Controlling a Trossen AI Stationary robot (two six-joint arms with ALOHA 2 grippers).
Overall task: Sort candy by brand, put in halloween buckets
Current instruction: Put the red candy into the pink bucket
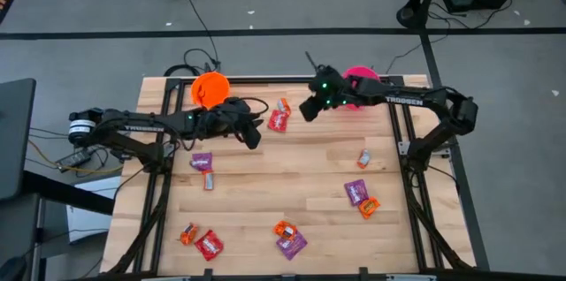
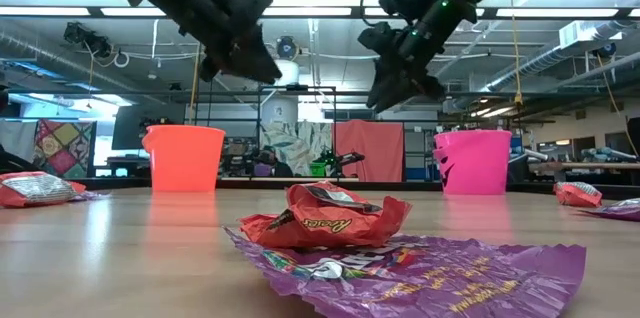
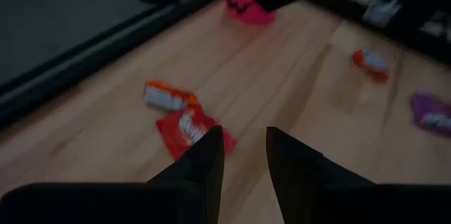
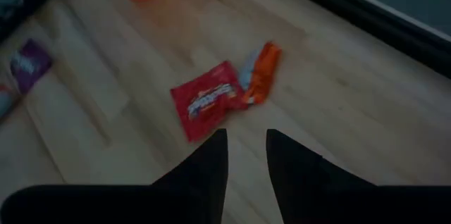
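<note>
Candy still all over table, none seen in buckets. Red candy (image 1: 278, 121) and small orange candy (image 1: 284, 104) lie between both grippers. Left gripper (image 1: 255, 137) and right gripper (image 1: 307, 108) hover above, fingers a little apart, holding nothing. Orange bucket (image 1: 210, 88) behind left gripper, pink bucket (image 1: 362, 78) beside right. Sorting barely begun.

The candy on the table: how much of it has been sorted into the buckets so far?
No sorted candy shows yet; bucket interiors are hard to see. Both the left gripper and the right gripper hover empty above a red candy and an orange candy. Wrappers still scattered across the table all await the orange bucket or pink bucket.
</note>
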